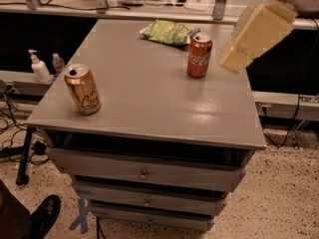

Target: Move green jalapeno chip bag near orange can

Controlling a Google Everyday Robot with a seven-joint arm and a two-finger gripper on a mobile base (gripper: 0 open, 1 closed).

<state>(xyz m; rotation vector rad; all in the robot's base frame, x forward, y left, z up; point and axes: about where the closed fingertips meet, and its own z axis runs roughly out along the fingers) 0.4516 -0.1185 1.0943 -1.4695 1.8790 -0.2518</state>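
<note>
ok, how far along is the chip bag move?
Done: nothing yet. The chip bag lies at the table's far edge beside the Coke can, well apart from the orange can at front left. In hand: the gripper hovers over the right side, not touching the bag. Left: grasp the bag, carry it over, set it by the orange can.

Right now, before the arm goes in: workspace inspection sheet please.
Surface: grey cabinet top, bare apart from three items.
Job's things: chip bag lying flat at the back edge; orange can upright at front left, far from the bag.
Clutter: red can upright just in front of the bag.
Hand: in the air at upper right, touching nothing.
Cables: loose on the floor, left.
Surroundings: two bottles on the left ledge; shoe at bottom left.
</note>
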